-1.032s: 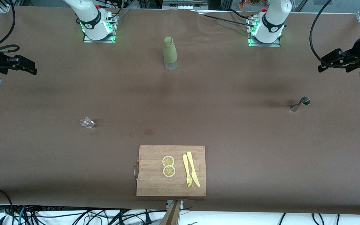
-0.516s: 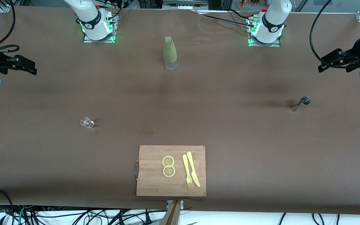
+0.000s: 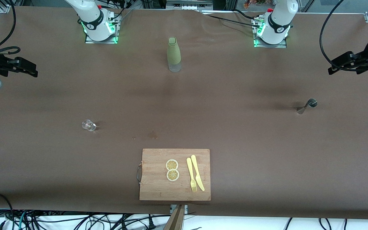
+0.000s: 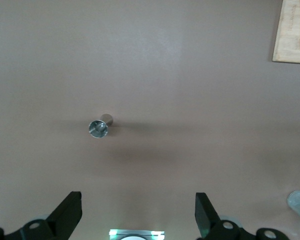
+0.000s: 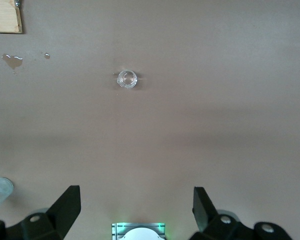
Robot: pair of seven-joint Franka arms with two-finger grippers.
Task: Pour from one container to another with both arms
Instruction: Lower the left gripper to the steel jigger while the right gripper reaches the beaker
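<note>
A green-sleeved bottle (image 3: 173, 53) stands upright between the two arm bases. A small clear glass (image 3: 88, 125) sits toward the right arm's end of the table, and the right wrist view shows this glass (image 5: 127, 79) from above. A metal jigger (image 3: 307, 106) stands toward the left arm's end, and the left wrist view looks down on the same jigger (image 4: 98, 127). My left gripper (image 3: 332, 68) hangs open and empty over the table's edge at its own end. My right gripper (image 3: 32, 71) hangs open and empty over its end. Each gripper is well apart from its container.
A wooden cutting board (image 3: 153, 188) lies nearest the front camera, carrying two lemon slices (image 3: 172, 170), a yellow fork (image 3: 191, 175) and a yellow knife (image 3: 197, 172). A small wet spot (image 3: 152, 136) marks the brown table (image 3: 235, 134) between board and glass. Cables hang off the front edge.
My left gripper has drifted slightly outward toward its end of the table. The right arm and all the objects have stayed put.
</note>
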